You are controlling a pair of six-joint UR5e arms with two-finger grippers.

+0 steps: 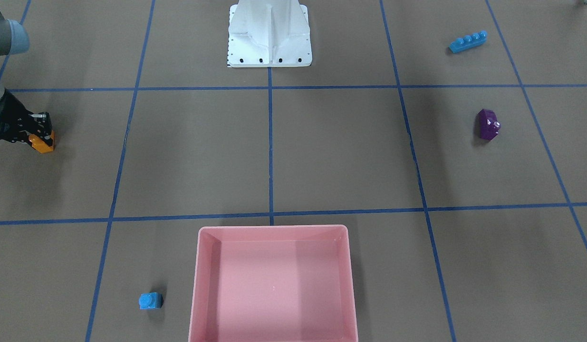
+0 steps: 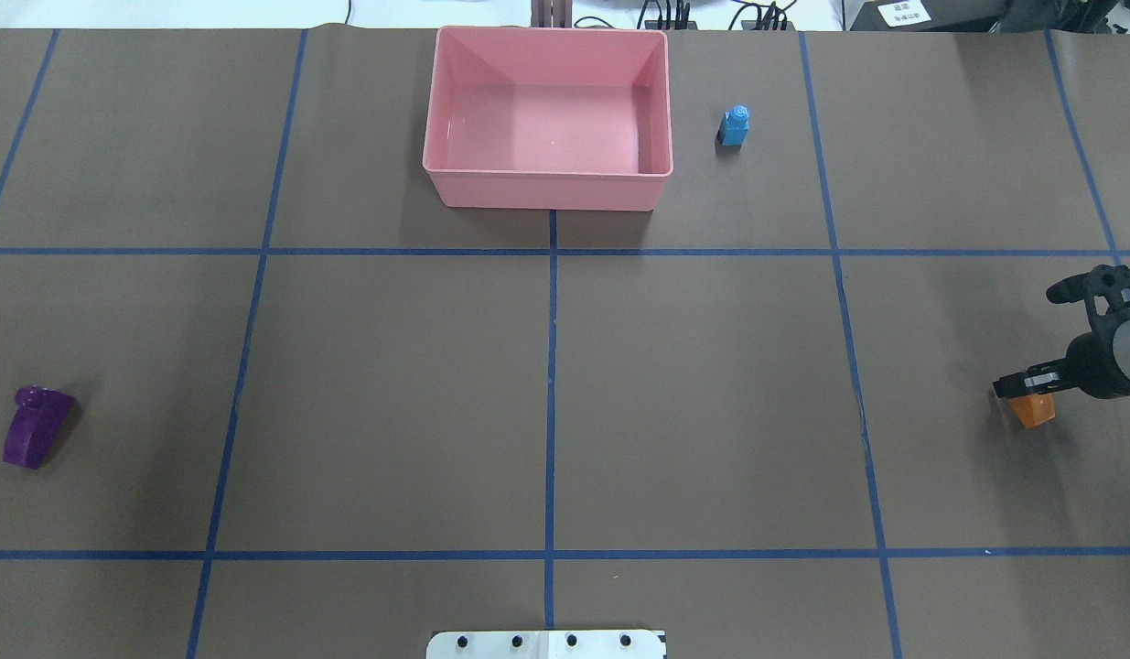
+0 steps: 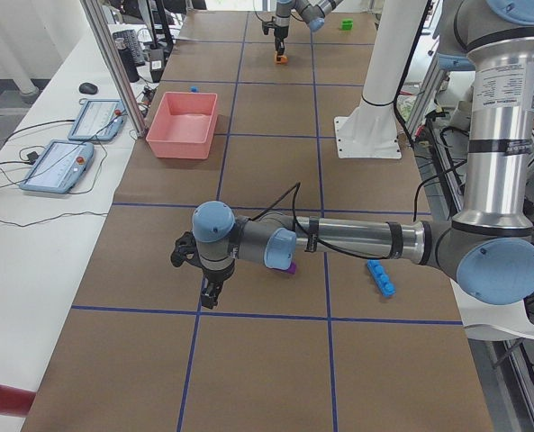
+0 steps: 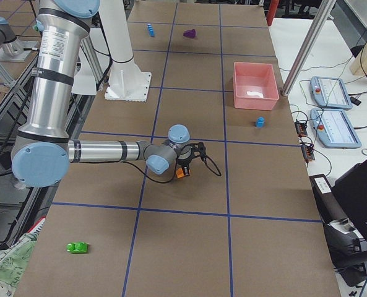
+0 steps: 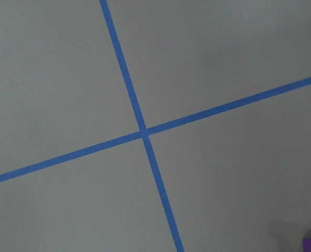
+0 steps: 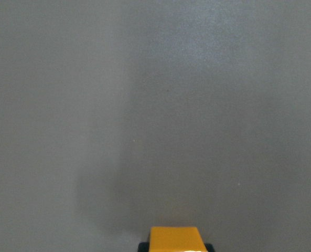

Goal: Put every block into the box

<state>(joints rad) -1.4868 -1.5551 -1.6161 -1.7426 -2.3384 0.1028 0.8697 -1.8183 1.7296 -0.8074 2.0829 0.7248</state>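
My right gripper [image 2: 1029, 395] is closing on the orange brick [image 2: 1033, 411], low over the table at the far right; it also shows in the front view [image 1: 42, 137]. The pink box [image 2: 546, 172] stands empty at the far middle. The small blue brick [image 2: 735, 125] stands just right of it. The purple wedge [image 2: 36, 426] lies at the far left. The long blue brick [image 1: 467, 42] lies near the robot's left side. The green brick [image 4: 78, 247] lies far out on the right end. My left gripper [image 3: 209, 293] hovers near the purple wedge; I cannot tell whether it is open or shut.
The white robot base [image 1: 269, 35] stands at the table's near middle edge. Blue tape lines [image 2: 552, 384] divide the brown table into squares. Tablets [image 3: 68, 153] and cables lie on the side bench beyond the box.
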